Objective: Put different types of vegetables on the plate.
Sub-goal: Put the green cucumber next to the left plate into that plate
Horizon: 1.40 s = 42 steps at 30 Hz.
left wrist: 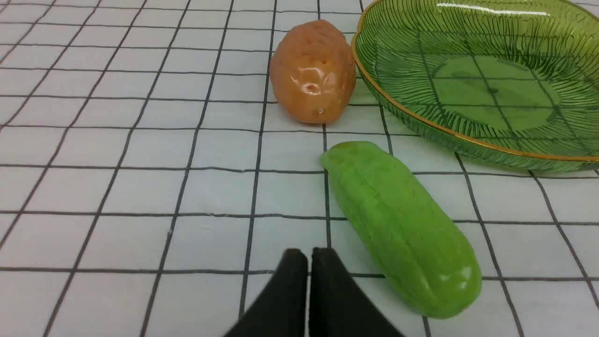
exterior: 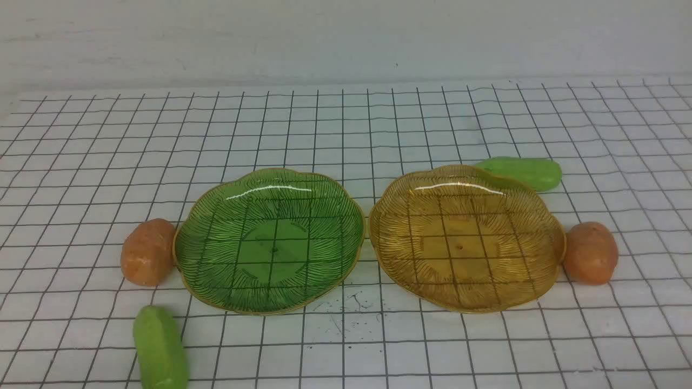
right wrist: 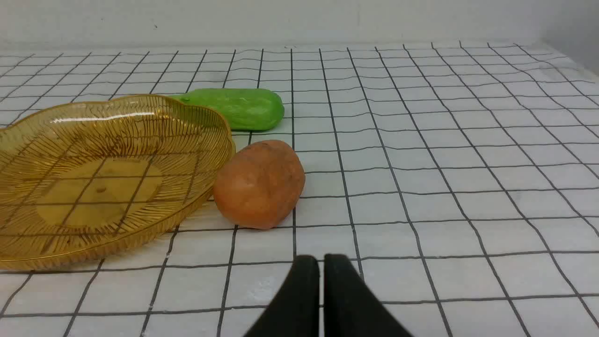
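A green plate (exterior: 216,281) and an amber plate (exterior: 540,270) sit side by side on the checked cloth, both bare inside. A potato (exterior: 147,251) touches the green plate's left rim; a cucumber (exterior: 160,348) lies nearer me. On the right, a second potato (exterior: 590,252) sits by the amber plate, and a second cucumber (exterior: 527,172) lies behind it. Neither arm shows in the front view. My left gripper (left wrist: 309,255) is shut and empty, just short of the cucumber (left wrist: 402,229) and potato (left wrist: 312,72). The right gripper (right wrist: 321,262) is shut and empty, short of the potato (right wrist: 259,184).
A white wall rises behind the cloth's far edge. Small dark specks (exterior: 346,313) mark the cloth between the two plates. In the wrist views, the green plate (left wrist: 468,140) and the amber plate (right wrist: 206,121) sit beside the vegetables.
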Each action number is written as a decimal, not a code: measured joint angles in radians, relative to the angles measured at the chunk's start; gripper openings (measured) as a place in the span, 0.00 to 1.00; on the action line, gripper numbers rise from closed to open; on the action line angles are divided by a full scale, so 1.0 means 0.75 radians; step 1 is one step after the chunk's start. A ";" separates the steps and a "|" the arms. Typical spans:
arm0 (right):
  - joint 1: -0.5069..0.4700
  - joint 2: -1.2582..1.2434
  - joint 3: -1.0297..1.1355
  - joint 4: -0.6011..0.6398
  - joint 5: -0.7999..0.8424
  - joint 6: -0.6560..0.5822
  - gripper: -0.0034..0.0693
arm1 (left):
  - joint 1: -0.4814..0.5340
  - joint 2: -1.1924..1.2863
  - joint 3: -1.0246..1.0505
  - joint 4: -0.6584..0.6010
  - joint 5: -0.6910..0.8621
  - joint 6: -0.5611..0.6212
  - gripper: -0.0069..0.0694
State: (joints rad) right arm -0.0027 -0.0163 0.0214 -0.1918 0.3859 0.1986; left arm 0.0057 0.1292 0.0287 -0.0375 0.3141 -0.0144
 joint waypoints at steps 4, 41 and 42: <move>0.000 0.000 0.000 0.000 0.000 0.000 0.06 | 0.000 0.000 0.000 0.000 0.000 0.000 0.08; 0.000 0.000 0.000 0.000 0.000 0.000 0.06 | 0.000 0.000 0.000 -0.764 -0.354 -0.122 0.08; 0.000 0.000 0.000 0.002 -0.007 0.003 0.06 | 0.000 0.000 0.000 -0.766 -0.370 -0.086 0.08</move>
State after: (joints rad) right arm -0.0027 -0.0163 0.0214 -0.1906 0.3810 0.2006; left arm 0.0057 0.1292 0.0287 -0.6123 0.0365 -0.0790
